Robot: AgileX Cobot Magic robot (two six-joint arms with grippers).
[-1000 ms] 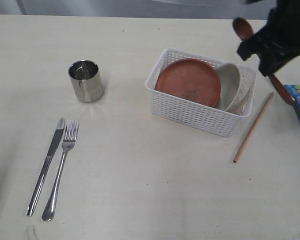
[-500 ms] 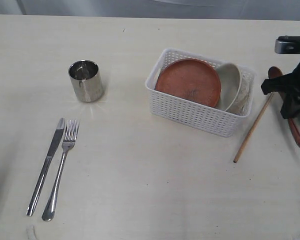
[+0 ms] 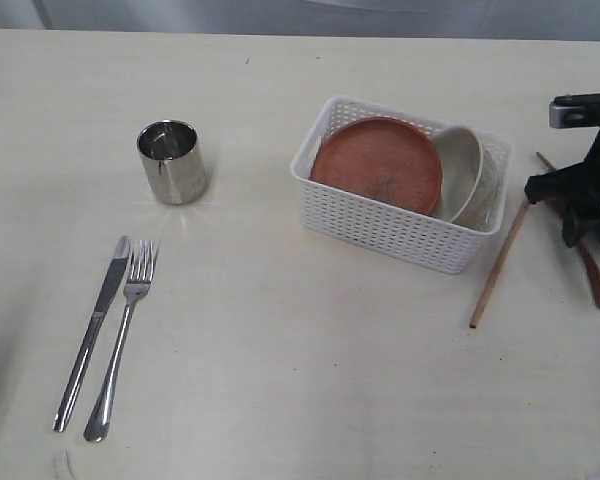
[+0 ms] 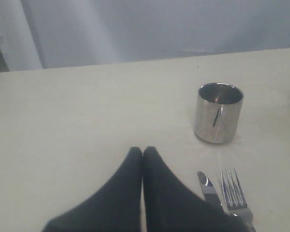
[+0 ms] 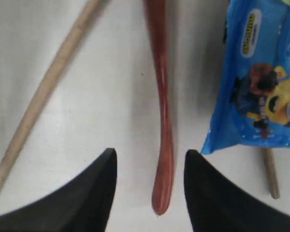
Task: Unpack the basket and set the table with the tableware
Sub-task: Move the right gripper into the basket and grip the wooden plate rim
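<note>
A second ago your right end effector (image 5: 151,157) held the spoon (image 5: 162,121) up by the basket (image 3: 380,225). Now the spoon lies on the worktop (image 3: 300,380) right of the basket, jaws parted either side of its handle and gripping nothing. Your left end effector (image 4: 143,153) is pressed shut and empty. The arm hides the spoon's bowl, and the chip bag (image 5: 261,77) covers part of a chopstick (image 5: 268,171). Bare worktop lies between basket and fork (image 3: 130,300).

Staged lab setup, pale table (image 3: 280,400), grey curtain (image 4: 159,29) behind (plain backdrop)
</note>
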